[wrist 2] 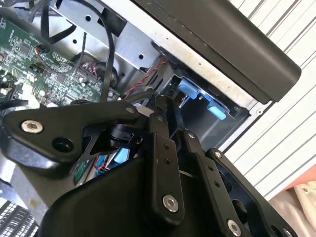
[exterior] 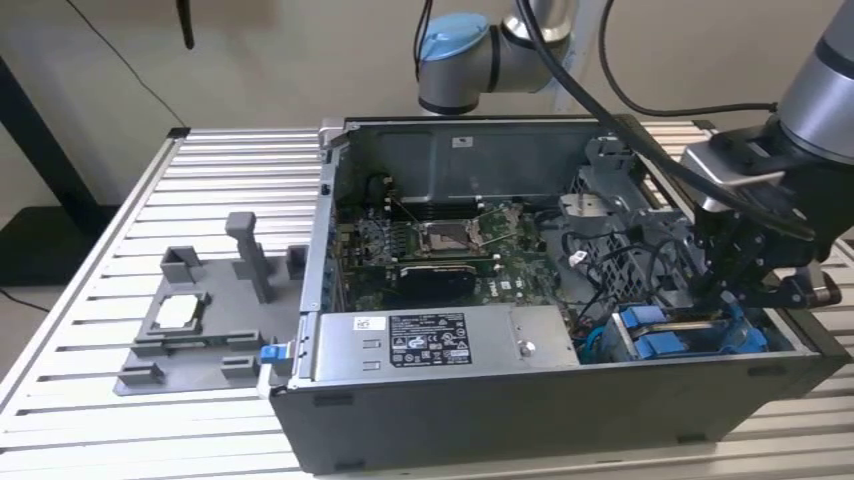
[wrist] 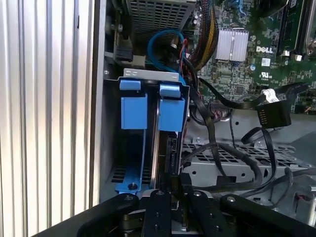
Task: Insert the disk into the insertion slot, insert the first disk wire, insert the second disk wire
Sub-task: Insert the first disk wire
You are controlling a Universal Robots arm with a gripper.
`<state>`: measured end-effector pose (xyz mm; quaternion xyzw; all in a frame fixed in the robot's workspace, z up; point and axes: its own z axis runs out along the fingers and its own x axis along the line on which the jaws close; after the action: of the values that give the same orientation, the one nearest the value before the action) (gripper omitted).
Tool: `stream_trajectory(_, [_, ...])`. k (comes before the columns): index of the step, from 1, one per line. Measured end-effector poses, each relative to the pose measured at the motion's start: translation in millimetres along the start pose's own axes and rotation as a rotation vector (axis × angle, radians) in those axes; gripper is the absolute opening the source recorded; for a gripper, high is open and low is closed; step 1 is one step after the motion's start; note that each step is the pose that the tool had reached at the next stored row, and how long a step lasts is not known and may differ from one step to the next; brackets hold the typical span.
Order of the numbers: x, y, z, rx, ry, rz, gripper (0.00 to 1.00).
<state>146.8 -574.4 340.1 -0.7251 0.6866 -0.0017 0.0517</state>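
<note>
The slatted metal table carried an open computer case, lying with its interior upward, the grey power-supply box along the near wall. In the corner at the exterior view's right sat the insertion slot, a small sheet-metal cage. The disk stood on edge within it, beside a second blue carrier, its own blue tab at the end away from the tool. The gripper reached down into that corner, and in both wrist views its fingers were drawn close together at the disk's near end, apparently clamping the plug of a black cable. Loose black cables lay just beside the cage, unconnected. Assessment: the disk is rigid, dense for its bulk and sensitive to shock; its metal faces are likely slippery and the plastic carrier will flex. Hold is best taken across the flat faces near one end, clear of the connector.
</note>
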Motion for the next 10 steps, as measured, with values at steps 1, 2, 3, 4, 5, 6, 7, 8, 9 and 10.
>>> stream_trajectory(1, [-0.2, 0.0, 0.2, 0.0004, 0.0006, 0.006, 0.19])
stream_trajectory(2, [-0.4, 0.0, 0.3, 0.0008, 0.0009, 0.012, 0.19])
stream_trajectory(3, [-0.6, 0.1, 0.4, 0.0011, 0.0013, 0.016, 0.19])
stream_trajectory(4, [-1.0, 0.1, 0.5, 0.0016, 0.0016, 0.023, 0.19])
stream_trajectory(5, [-1.0, 0.1, 0.6, 0.0028, 0.0038, 0.045, 0.19])
stream_trajectory(6, [-0.8, 0.2, 0.7, 0.0029, 0.0056, 0.063, 0.19])
stream_trajectory(7, [-0.7, 0.3, 2.8, 0.0038, 0.008, 0.076, 0.19])
stream_trajectory(8, [-0.5, 0.6, 5.6, 0.0043, 0.0097, 0.084, 0.19])
stream_trajectory(9, [-0.5, 0.5, 4.9, 0.0043, 0.009, 0.086, 0.27])
stream_trajectory(10, [-1.2, -0.3, -5.4, 0.0043, 0.0091, 0.086, 0.27])
